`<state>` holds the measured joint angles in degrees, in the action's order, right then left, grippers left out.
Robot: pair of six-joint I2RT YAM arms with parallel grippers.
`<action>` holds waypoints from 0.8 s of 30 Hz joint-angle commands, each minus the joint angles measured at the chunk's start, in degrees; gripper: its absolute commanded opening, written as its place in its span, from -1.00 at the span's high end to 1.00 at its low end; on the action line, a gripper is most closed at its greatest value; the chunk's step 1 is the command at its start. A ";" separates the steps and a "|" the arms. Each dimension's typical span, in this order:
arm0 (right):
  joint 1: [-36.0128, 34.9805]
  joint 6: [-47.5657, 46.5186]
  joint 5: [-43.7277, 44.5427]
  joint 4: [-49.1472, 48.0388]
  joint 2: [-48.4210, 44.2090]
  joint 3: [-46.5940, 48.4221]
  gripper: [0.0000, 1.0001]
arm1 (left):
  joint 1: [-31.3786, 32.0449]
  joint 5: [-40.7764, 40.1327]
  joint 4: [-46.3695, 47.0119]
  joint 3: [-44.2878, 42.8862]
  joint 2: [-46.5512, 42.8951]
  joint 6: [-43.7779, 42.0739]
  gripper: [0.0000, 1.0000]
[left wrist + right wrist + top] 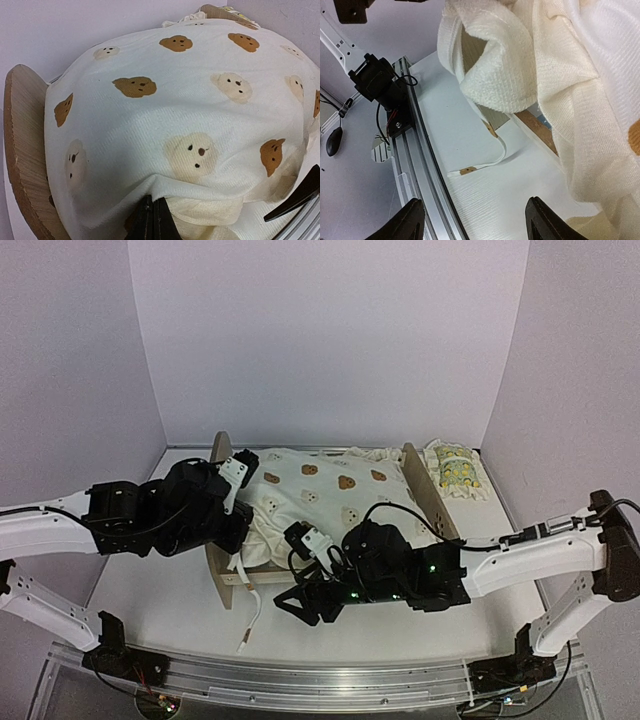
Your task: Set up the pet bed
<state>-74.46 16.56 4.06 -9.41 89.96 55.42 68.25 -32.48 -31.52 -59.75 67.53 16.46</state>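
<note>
The pet bed, with a light-wood left end board (221, 575) and right end board (424, 490), stands mid-table. The cream bear-print cushion (325, 490) lies bunched over it and hides the striped base. My left gripper (245, 520) is shut on the cushion's near-left edge; in the left wrist view its closed gripper (152, 215) pinches a fold of the cushion (190, 100) beside the end board (22, 150). My right gripper (295, 605) is open and empty in front of the bed; in the right wrist view the gripper (475, 225) hovers over the table below the hanging cushion (570, 75).
The lemon-print pillow (455, 470) lies behind the right end board. A white tie strap (250, 615) trails from the cushion toward the front aluminium rail (330, 678); it also shows in the right wrist view (485, 160). Walls close in the back and sides.
</note>
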 commanded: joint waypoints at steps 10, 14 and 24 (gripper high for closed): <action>-0.34 -2.79 5.66 -13.88 3.55 -6.05 -0.33 | 0.00 0.95 0.97 6.45 -1.09 5.81 0.98; -0.34 -2.91 9.99 -14.82 1.79 -8.17 -0.33 | 0.04 1.45 1.65 7.47 0.23 6.97 0.94; -0.34 -3.06 19.30 -13.17 0.41 -8.31 -0.33 | 0.03 1.54 -2.01 4.08 2.89 10.06 0.20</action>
<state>-74.56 13.69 18.58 -21.41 92.91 46.70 68.30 -30.79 -30.99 -52.51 70.19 24.59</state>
